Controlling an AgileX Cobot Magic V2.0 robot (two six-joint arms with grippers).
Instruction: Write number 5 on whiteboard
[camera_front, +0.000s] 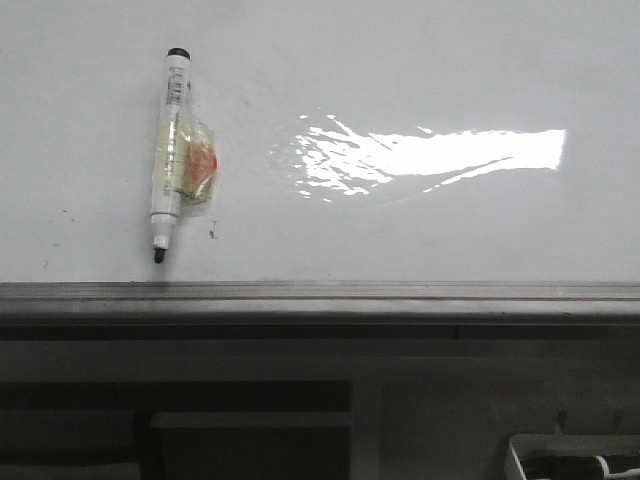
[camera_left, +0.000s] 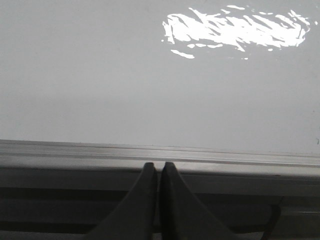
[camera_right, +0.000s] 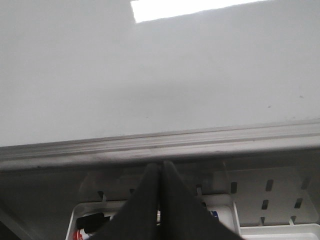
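**Front view: marker lies untouched, board blank**

Front view shows the whiteboard (camera_front: 420, 60) with no number 5 drawn on it yet, only tiny specks and a bright glare at centre right. A marker (camera_front: 166, 150) lies at upper left of the frame, tip toward the grey edge strip (camera_front: 320, 292), with a taped pad on its side. It looks light, stiff and slick; the mid-barrel above the tape seems the best hold. Left claw (camera_left: 159, 172) and right claw (camera_right: 160, 172) are both pressed closed, empty, below the strip. Open board stretches right of the marker. A tray (camera_right: 150, 210) sits under the right claw.
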